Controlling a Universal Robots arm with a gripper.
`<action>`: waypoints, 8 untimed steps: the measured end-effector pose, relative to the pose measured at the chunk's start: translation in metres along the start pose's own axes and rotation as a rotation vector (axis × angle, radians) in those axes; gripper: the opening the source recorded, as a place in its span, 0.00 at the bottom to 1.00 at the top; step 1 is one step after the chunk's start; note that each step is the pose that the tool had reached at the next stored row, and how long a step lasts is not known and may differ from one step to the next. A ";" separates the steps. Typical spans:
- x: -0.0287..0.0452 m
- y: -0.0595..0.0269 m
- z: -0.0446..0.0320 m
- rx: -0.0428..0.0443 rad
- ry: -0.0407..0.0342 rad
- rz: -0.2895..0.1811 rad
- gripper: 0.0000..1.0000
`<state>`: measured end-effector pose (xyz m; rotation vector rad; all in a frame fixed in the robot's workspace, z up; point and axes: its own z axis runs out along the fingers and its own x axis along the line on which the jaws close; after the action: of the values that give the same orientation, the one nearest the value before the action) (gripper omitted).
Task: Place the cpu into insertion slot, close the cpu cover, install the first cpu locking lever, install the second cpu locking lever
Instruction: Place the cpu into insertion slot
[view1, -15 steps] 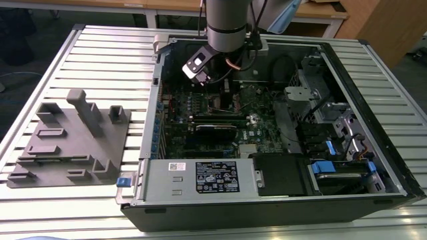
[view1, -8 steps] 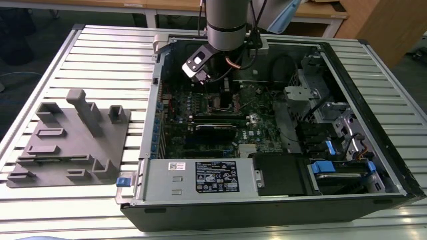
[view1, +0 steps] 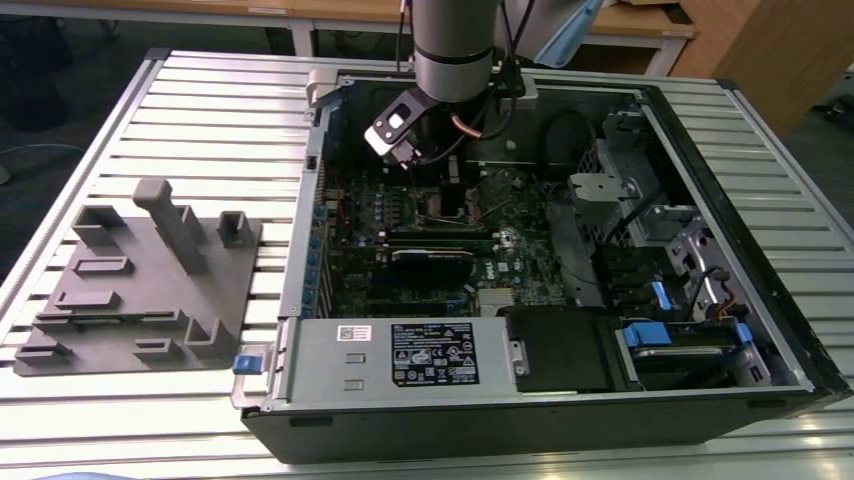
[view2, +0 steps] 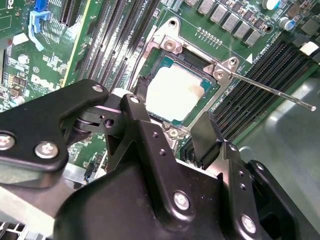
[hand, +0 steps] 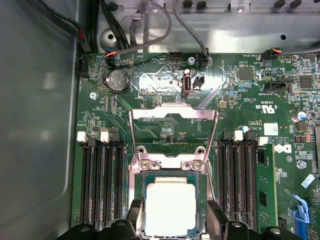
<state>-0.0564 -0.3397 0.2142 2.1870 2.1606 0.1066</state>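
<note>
Arm (view1: 451, 45) hangs into the open case (view1: 534, 425), which lies on a slatted table (view1: 200, 110). A grey fixture (view1: 147, 280) sits well apart at the exterior view's left. In the case, the power supply box (view1: 400, 355) lines the near edge and the drive bays (view1: 667, 250) take the exterior view's right. The board (hand: 165, 90) lies open under the arm.

Room around the slot (hand: 141, 187):
- Memory slots (hand: 102, 185) run in low black rows on two opposite sides.
- In the first wrist view, a bare metal case wall runs along the board edge beyond one bank.
- Cables (hand: 155, 30) hang at the rear wall, apart from the slot.
- Cover (hand: 172, 114) is flipped open, lying back from its hinge, with the board visible through its window.
- Lever (view2: 270, 90), a thin rod, stands free and angles out over the memory slots.

The cpu (hand: 170, 205) lies flat in the slot, grey top up.

Gripper (hand: 175, 206) is right over the cpu, spread slightly wider than it and holding nothing. One finger (view2: 204, 131) sits outside each of two opposite cpu edges, and the first wrist view shows a narrow gap on each side. Can't tell whether the fingertips touch the slot's rim.
</note>
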 end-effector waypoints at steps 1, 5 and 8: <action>0.0000 0.0000 0.0000 0.0000 0.0000 0.000 0.62; 0.0000 0.0000 -0.0002 0.0000 0.0000 0.000 0.36; 0.0000 0.0000 -0.0003 0.0000 0.0000 0.000 0.24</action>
<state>-0.0564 -0.3397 0.2145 2.1870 2.1606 0.1066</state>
